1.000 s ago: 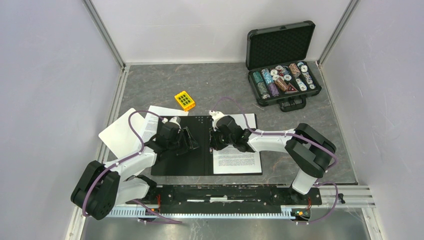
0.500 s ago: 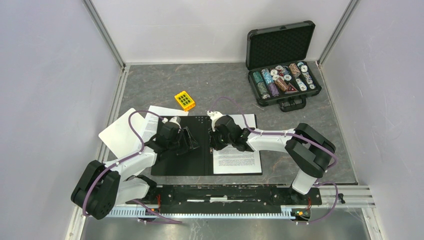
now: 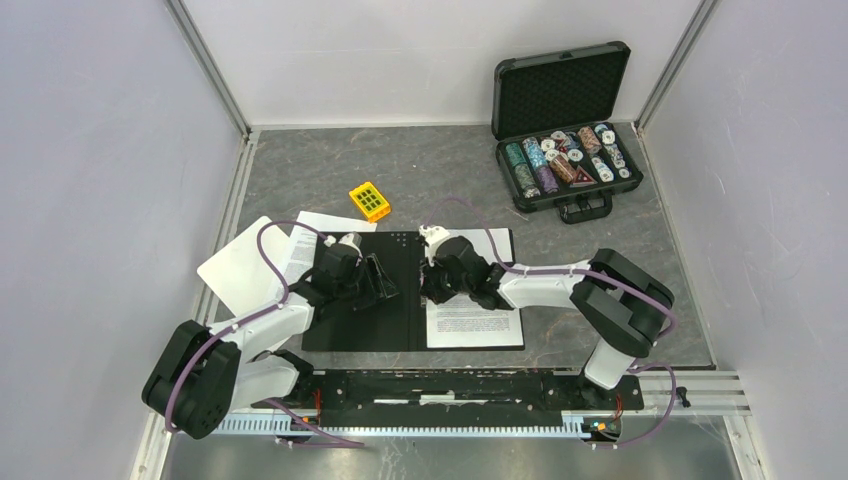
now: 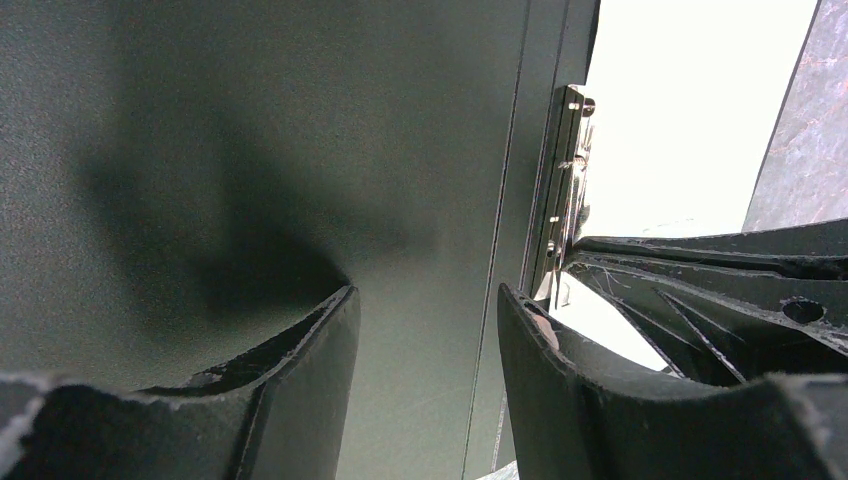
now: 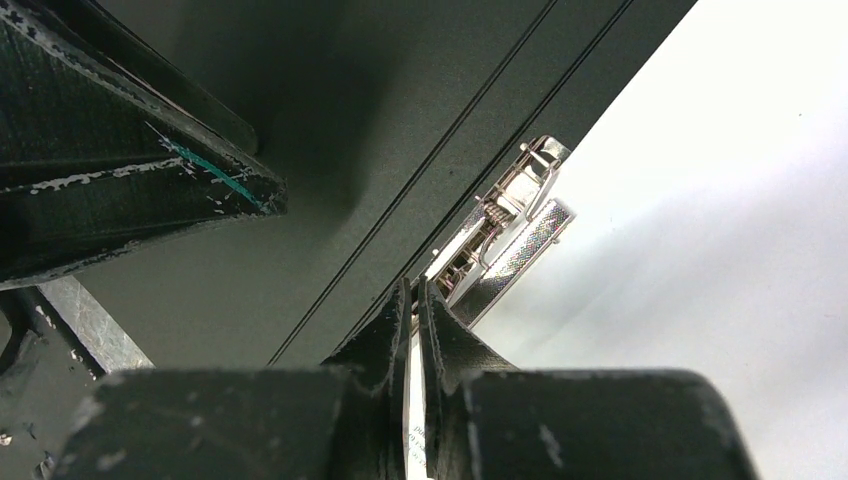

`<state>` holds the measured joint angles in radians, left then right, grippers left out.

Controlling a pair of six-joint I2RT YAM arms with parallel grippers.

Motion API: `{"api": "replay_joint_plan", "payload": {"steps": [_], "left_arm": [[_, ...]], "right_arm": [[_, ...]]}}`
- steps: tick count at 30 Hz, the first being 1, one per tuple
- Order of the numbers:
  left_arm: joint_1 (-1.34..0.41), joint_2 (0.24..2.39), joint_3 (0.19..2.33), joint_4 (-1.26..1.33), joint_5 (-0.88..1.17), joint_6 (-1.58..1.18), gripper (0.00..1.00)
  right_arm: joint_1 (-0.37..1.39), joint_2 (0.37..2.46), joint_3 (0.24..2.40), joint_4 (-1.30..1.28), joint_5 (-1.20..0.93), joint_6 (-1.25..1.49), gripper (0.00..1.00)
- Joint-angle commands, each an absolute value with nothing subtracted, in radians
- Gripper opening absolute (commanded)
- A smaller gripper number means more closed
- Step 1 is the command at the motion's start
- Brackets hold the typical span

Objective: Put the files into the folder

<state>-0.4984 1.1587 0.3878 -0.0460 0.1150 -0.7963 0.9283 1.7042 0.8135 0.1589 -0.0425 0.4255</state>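
Note:
The folder (image 3: 365, 320) lies open at the table's middle, black inside up. A file sheet (image 3: 478, 322) with black text lies on its right half, beside the metal clip (image 5: 505, 235) at the spine. My right gripper (image 3: 428, 287) is shut on the sheet's left edge by the clip; in the right wrist view (image 5: 415, 300) a strip of printed paper shows between the fingers. My left gripper (image 3: 384, 284) is open and empty, low over the folder's left half (image 4: 250, 150), its tips (image 4: 425, 305) just left of the spine. More file sheets (image 3: 312, 226) lie at the left, partly under the left arm.
A white clipboard (image 3: 238, 268) lies at the left, under the loose sheets. A small yellow block (image 3: 369, 201) sits behind the folder. An open black case of poker chips (image 3: 565, 150) stands at the back right. Walls close in on both sides.
The right gripper has stayed in place at the folder's spine, still shut on the sheet. The left arm has not moved.

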Motion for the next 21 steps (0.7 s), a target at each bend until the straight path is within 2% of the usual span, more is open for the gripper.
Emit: {"api": "replay_joint_plan", "payload": {"steps": [1,10,21], "left_arm": [[-0.492,1.185,0.377,-0.123,0.075,-0.807,0.61],[-0.491,1.192,0.37,-0.11,0.081,-0.813,0.6],[-0.491,1.193,0.363,-0.102,0.083,-0.815,0.6]], "right_arm": [[0.93,1.75,0.687,-0.011,0.06,0.408,0.06],[0.939,1.717,0.56,0.203,0.077,0.518,0.07],[0.972,1.75,0.546,0.208,0.129,0.57,0.08]]}}
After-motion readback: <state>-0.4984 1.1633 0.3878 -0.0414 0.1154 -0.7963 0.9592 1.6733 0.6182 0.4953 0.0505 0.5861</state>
